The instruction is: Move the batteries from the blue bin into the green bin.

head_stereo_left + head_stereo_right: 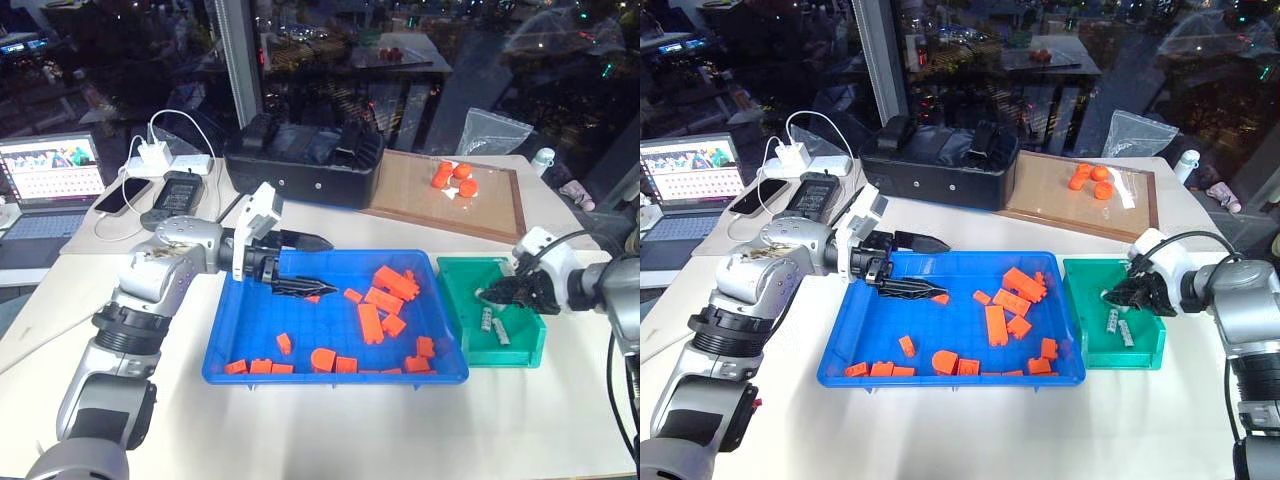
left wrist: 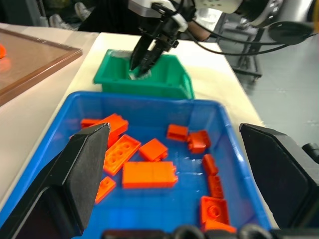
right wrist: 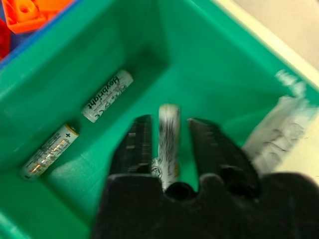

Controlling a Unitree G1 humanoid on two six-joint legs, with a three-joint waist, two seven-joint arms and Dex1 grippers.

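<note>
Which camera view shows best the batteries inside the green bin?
The right wrist view: the batteries lie close up on the green bin floor, printing visible, and one stands between the right gripper fingers. Both eye views show them as small pale cylinders. In the left wrist view that gripper hides them.

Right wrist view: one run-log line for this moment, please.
right tool: over green plastic bin, white battery between fingers | two white batteries lie in bin | left tool: open over blue plastic tray
</note>
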